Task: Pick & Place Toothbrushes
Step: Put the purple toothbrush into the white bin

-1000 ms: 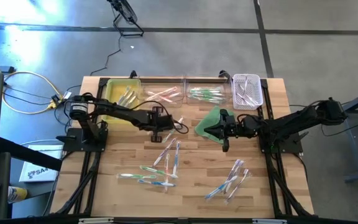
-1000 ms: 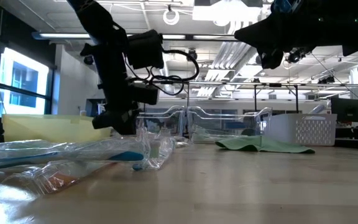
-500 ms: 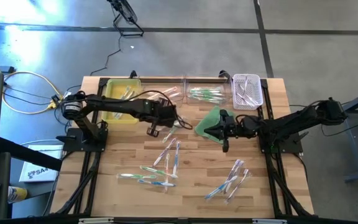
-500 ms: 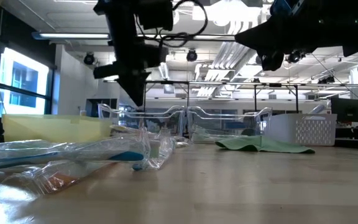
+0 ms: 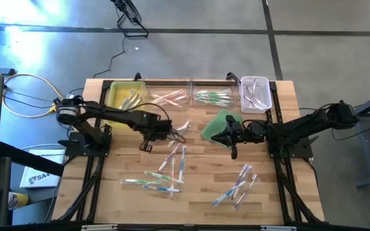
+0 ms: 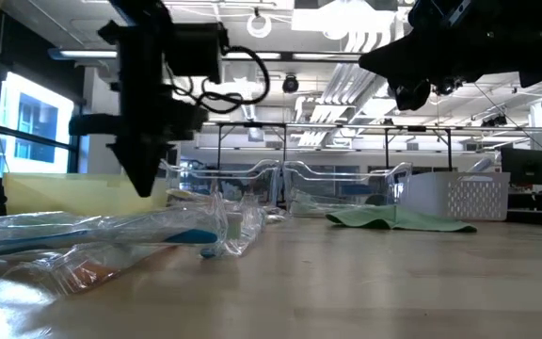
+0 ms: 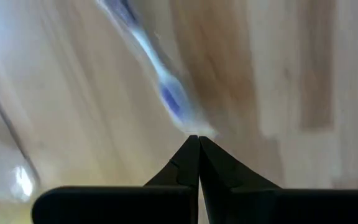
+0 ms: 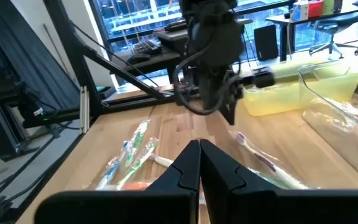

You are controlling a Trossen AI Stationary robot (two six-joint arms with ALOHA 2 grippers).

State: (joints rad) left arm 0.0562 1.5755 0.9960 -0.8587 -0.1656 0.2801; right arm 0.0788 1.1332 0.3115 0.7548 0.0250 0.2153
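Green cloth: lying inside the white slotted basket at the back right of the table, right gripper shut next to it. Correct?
Not quite. The flat green cloth lies on the bare wooden table, in front of the clear bins, not in the white slotted basket. The high view shows it. The right gripper is shut next to it.

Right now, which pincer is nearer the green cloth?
Right. The right pincer hangs just off the green cloth's front edge; the left pincer is well across the table, by the scattered toothbrushes.

toothbrushes [image 5: 174,160] scattered mid-table, bins [image 5: 191,96] along back
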